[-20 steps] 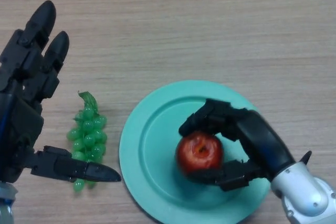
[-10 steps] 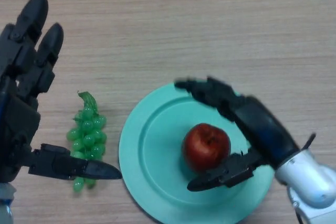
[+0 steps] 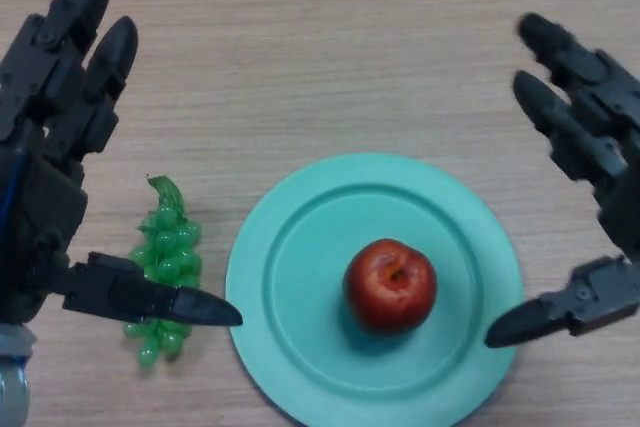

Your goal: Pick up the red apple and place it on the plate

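Wooden table [image 3: 330,47], apple [image 3: 390,284] on plate [image 3: 300,277]

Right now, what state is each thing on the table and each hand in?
red apple: resting upright on the plate, free of both hands
plate: flat on the table, holding the apple
green grapes: lying beside the plate
left hand: open, empty
right hand: open, empty

The red apple [image 3: 390,285] sits upright on the plate [image 3: 290,267], a little right of the plate's middle, its stem dimple facing up and a pale glint on its skin. Nothing touches it. The plate is round, turquoise, with a raised rim, and lies flat on the wooden table [image 3: 330,47].
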